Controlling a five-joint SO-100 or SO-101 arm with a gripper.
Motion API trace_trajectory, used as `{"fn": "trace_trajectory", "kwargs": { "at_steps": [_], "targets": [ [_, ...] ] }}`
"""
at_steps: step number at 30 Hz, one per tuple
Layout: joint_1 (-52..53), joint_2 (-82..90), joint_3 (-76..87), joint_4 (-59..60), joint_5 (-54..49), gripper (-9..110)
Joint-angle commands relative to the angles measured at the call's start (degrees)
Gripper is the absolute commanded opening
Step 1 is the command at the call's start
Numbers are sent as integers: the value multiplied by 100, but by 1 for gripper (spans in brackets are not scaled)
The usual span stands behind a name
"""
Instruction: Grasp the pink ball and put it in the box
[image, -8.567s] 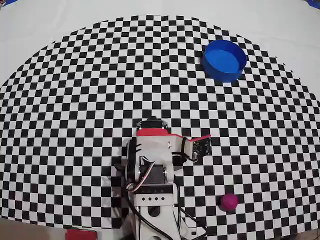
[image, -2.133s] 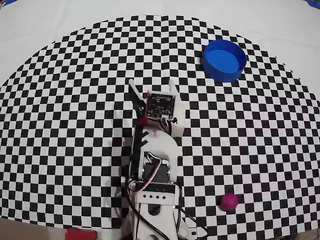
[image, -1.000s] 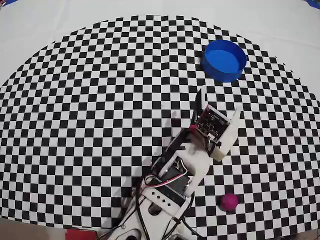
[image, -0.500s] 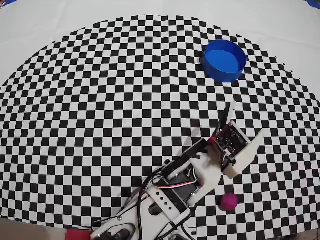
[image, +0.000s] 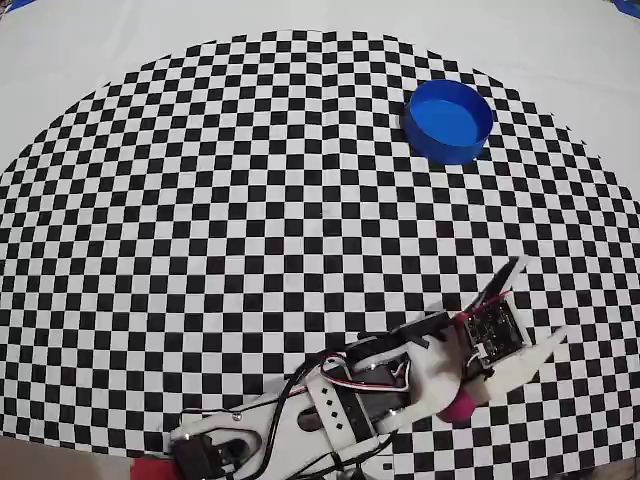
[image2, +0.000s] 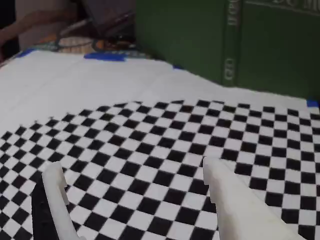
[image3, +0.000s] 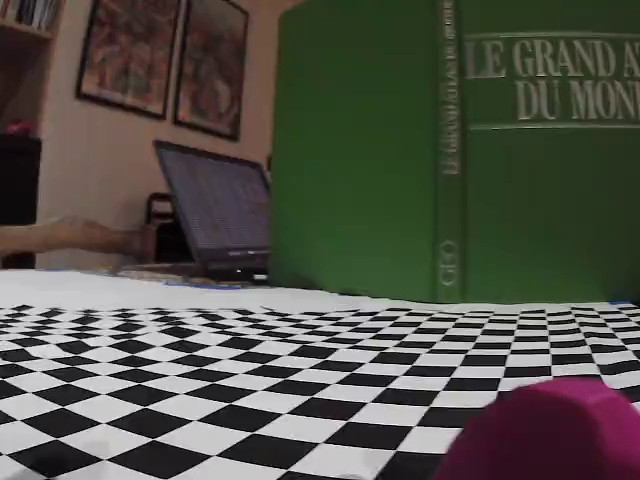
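The white two-finger hand (image: 533, 305) is spread wide and empty above the checkered bench (image: 200, 250), at the near right of the overhead view. The small matte magenta-pink ball (image: 459, 409) lies just beside it, partly hidden under its white body. The round, shallow, bright blue box (image: 449, 121) sits well apart, far right.

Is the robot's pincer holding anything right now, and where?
Nothing is held. The pincer is open and empty, and the small magenta-pink ball lies on the checkered mat under the arm.
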Motion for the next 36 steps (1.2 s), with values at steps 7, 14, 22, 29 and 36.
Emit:
{"fn": "trace_trajectory", "kwargs": {
  "at_steps": [7, 14, 22, 29, 36],
  "targets": [
    [571, -26, 44, -123, -53, 32],
    [791, 0, 44, -123, -53, 32],
    [1011, 9, 44, -141, -53, 32],
    [1143, 9, 44, -149, -53, 32],
    [1230, -44, 44, -114, -53, 32]
  ]
}}
